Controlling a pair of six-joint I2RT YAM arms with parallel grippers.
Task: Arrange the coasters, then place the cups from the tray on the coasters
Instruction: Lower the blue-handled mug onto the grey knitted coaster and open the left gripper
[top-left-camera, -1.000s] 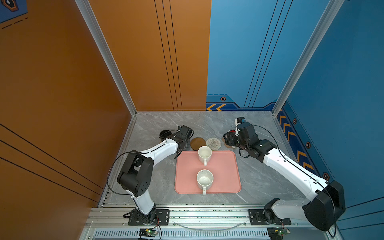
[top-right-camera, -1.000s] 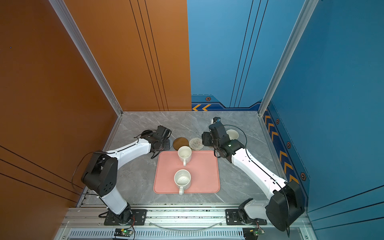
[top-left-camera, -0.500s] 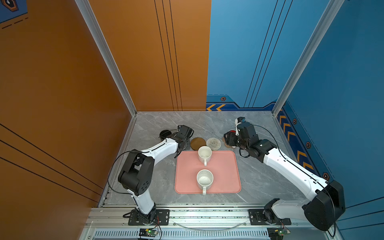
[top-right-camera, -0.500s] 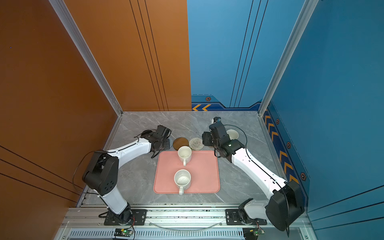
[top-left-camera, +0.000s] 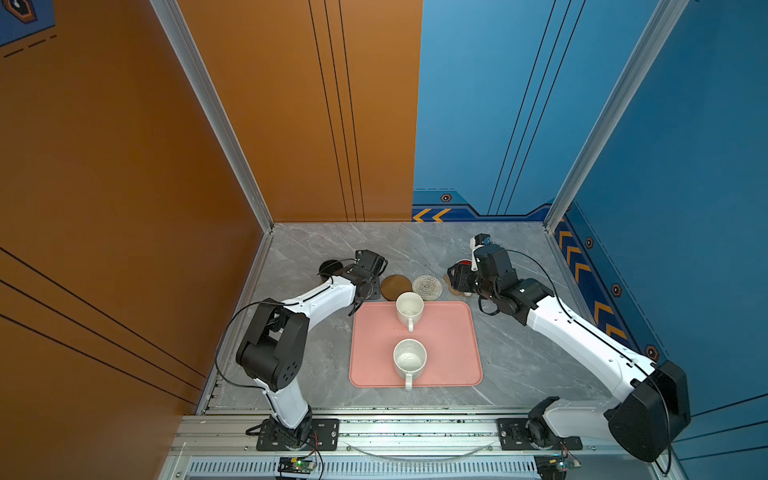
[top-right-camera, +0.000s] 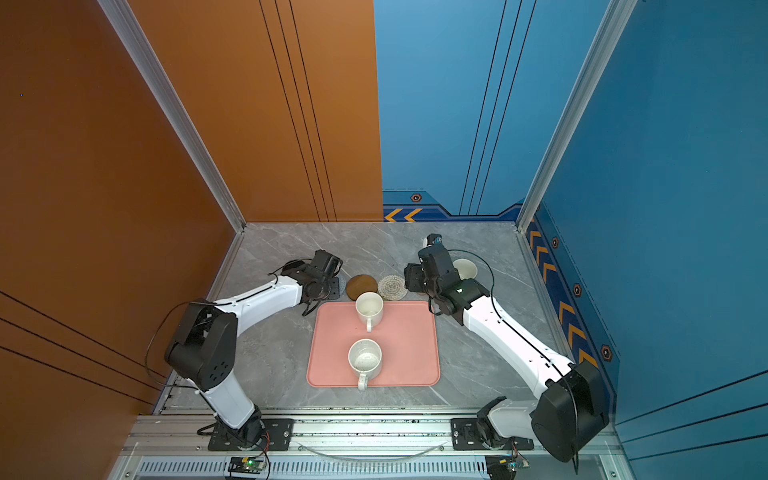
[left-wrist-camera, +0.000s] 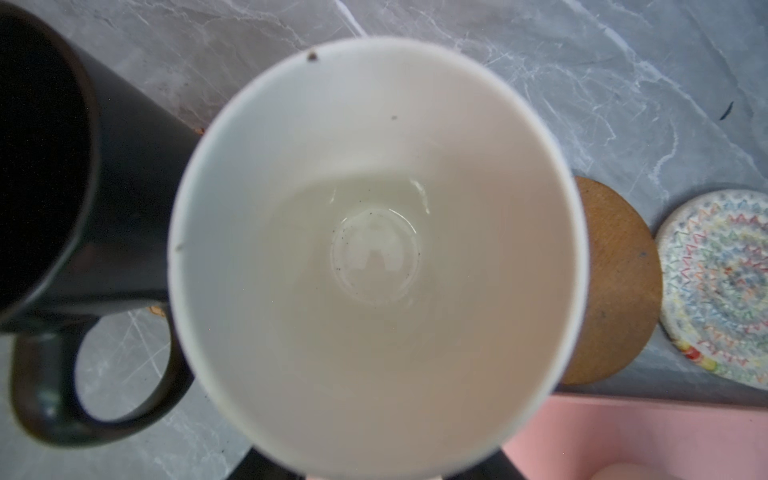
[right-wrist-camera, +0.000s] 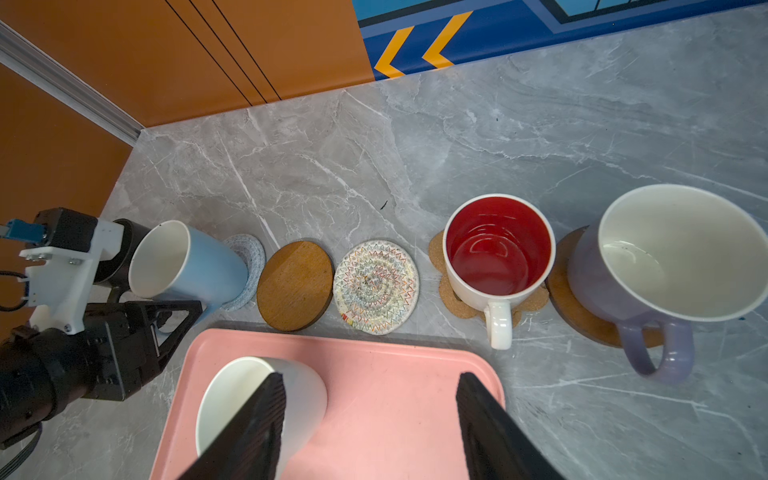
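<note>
The right pincer (right-wrist-camera: 370, 376) hangs released near the pink tray (right-wrist-camera: 332, 334). Whether the left pincer (top-left-camera: 366, 290) grips the light blue cup (right-wrist-camera: 199, 266) on the grey coaster (right-wrist-camera: 254, 257) cannot be told.

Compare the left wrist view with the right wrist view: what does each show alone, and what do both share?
Left wrist only: the light blue mug's inner floor and a fuller view of the black mug. Right wrist only: the red-lined mug, lavender mug, white mug on the pink tray, and the right end effector. Both: the bare brown coaster, woven coaster, and the tray.
</note>
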